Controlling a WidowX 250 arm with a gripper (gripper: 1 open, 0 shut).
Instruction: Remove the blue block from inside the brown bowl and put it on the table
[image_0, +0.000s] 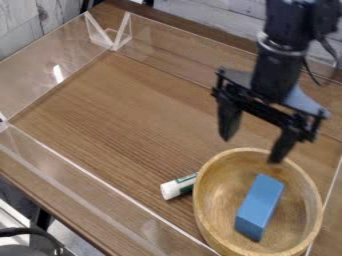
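Observation:
The blue block (261, 206) lies inside the brown bowl (214, 180), right of the bowl's centre, its long side running toward the back rim. The bowl sits on the table (120, 110) at the front right. My gripper (255, 138) hangs open just above the bowl's far rim, its two black fingers spread wide with nothing between them. One finger (227, 122) is left of the bowl's back edge, the other (283, 148) over that edge. The gripper stands behind and above the block, apart from it.
A white-and-green tube (179, 185) lies on the table against the bowl's left side. Low clear acrylic walls (80, 175) edge the tabletop, with a clear bracket (107, 33) at the back left corner.

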